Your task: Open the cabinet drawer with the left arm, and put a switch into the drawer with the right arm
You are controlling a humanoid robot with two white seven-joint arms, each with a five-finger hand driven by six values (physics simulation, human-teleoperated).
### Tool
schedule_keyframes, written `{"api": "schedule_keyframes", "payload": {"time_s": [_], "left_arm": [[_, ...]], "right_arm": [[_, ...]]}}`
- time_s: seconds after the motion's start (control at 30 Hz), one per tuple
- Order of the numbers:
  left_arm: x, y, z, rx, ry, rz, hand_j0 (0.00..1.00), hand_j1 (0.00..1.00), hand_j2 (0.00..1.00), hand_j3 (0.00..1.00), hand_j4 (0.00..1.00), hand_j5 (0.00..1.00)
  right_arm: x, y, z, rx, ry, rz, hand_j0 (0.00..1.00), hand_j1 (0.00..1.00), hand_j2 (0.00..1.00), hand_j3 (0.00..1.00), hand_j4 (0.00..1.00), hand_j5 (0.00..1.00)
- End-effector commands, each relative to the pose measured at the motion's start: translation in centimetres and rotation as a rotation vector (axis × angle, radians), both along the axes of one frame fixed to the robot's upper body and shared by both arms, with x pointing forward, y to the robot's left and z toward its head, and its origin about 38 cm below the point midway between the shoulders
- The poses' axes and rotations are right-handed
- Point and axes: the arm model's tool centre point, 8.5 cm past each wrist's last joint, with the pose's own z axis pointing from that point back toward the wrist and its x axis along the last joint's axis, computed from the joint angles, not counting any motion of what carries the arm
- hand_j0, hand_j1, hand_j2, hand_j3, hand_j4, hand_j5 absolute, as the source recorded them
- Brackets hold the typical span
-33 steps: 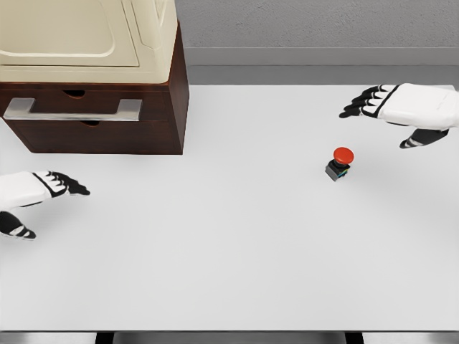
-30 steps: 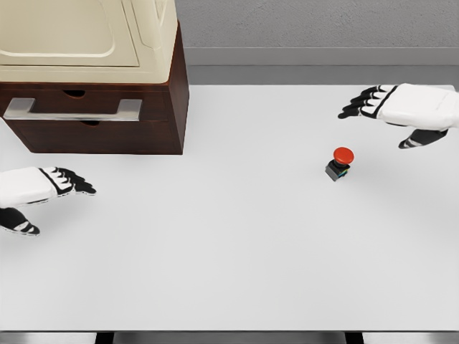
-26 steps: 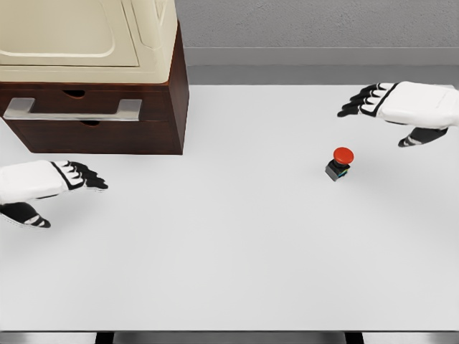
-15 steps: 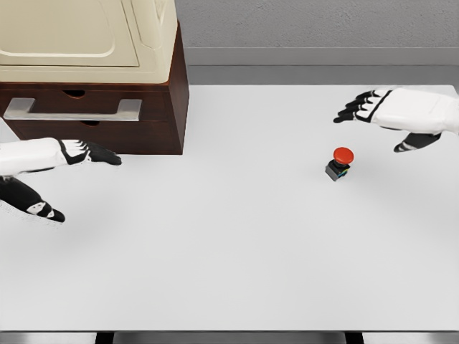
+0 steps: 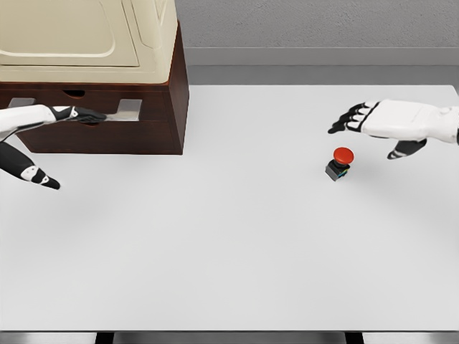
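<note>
Left hand (image 5: 43,118) flat, fingers spread, tips over drawer (image 5: 100,132) handle (image 5: 122,109). Right hand (image 5: 391,122) spread, hovering just above switch (image 5: 339,163) on table (image 5: 237,244).

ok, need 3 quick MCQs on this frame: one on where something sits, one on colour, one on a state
1. Where is the switch relative to the right hand?
A. Below and left of it, on the table
B. Inside the drawer
C. On top of the cabinet

2. What colour is the switch's cap?
A. Green
B. Red
C. Yellow

3. What is the left hand doing?
A. Gripping the switch
B. Resting at the table's right edge
C. Fingers stretched across the front of the drawer handle

Answers: 1 A, it stands apart from the hand on the white tabletop. 2 B, the round cap is red. 3 C, the dark fingertips overlap the metal bar.
</note>
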Motion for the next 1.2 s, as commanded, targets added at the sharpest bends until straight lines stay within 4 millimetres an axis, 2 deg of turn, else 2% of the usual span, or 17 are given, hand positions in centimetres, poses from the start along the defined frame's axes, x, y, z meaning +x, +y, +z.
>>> {"api": "schedule_keyframes", "payload": {"time_s": [0.0,0.2,0.3,0.53,0.7,0.83,0.87,1.17], "left_arm": [[0.4,0.9,-0.6,0.048,0.029,0.064,1.00,1.00,1.00,1.00,1.00,1.00],[1.1,1.5,1.0,-0.033,0.043,0.111,1.00,1.00,1.00,1.00,1.00,1.00],[1.6,2.4,0.6,-0.029,0.062,0.157,1.00,1.00,1.00,1.00,1.00,1.00],[2.1,2.0,-0.1,-0.031,0.088,0.175,1.00,1.00,1.00,1.00,1.00,1.00],[2.9,3.1,-0.9,0.026,0.071,0.214,1.00,1.00,1.00,1.00,1.00,1.00],[3.4,2.7,-1.7,0.047,0.062,0.207,1.00,1.00,1.00,1.00,1.00,1.00],[3.5,2.4,-2.0,0.049,0.064,0.202,1.00,1.00,1.00,1.00,1.00,1.00],[3.7,3.2,-2.2,0.073,0.059,0.224,1.00,1.00,1.00,1.00,1.00,1.00]], "right_arm": [[-0.1,0.4,-0.9,-0.004,0.024,0.009,1.00,1.00,1.00,1.00,1.00,1.00],[-0.1,0.7,-1.1,-0.006,0.029,0.015,1.00,1.00,1.00,1.00,1.00,1.00],[-0.1,0.9,-1.3,-0.010,0.034,0.021,1.00,1.00,1.00,1.00,1.00,1.00],[0.0,1.1,-1.8,-0.041,0.031,0.027,1.00,1.00,1.00,1.00,1.00,1.00],[-0.1,1.3,-2.1,-0.045,0.037,0.031,1.00,1.00,1.00,1.00,1.00,1.00],[-0.1,1.4,-2.1,-0.049,0.038,0.035,1.00,1.00,1.00,1.00,1.00,1.00],[-0.2,1.6,-2.7,-0.055,0.053,0.041,1.00,1.00,1.00,1.00,1.00,1.00],[0.5,1.6,-3.2,-0.065,0.056,0.028,1.00,1.00,1.00,1.00,1.00,1.00]]}}
